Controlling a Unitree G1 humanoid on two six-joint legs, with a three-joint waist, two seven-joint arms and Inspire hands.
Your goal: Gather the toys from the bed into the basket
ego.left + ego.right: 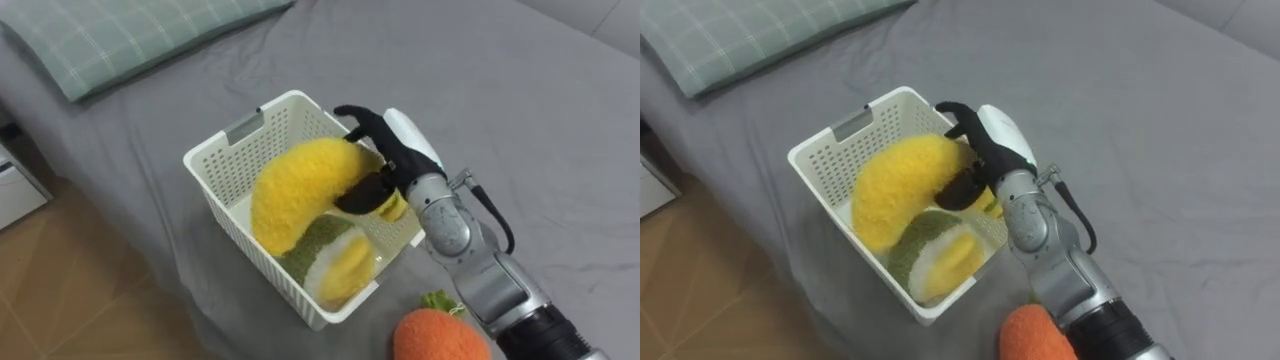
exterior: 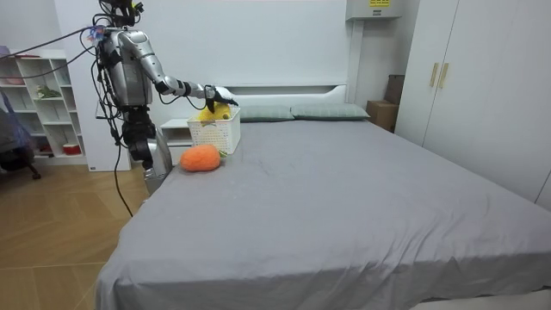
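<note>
1. The right hand (image 1: 397, 150) is opening to let go of the yellow plush banana (image 1: 295, 185).
2. The banana rests in the white plastic lattice basket (image 1: 240, 235) on the grey bed (image 1: 520, 100).
3. An orange plush carrot (image 1: 440, 338) lies just beside the basket.

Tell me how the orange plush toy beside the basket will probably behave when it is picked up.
The orange plush toy looks fuzzy and stuffed, so it is probably soft, light for its size and unlikely to slip. Its rounded body might roll a little if pushed, though the grey bedsheet would likely stop it soon. It seems hardly fragile.
</note>
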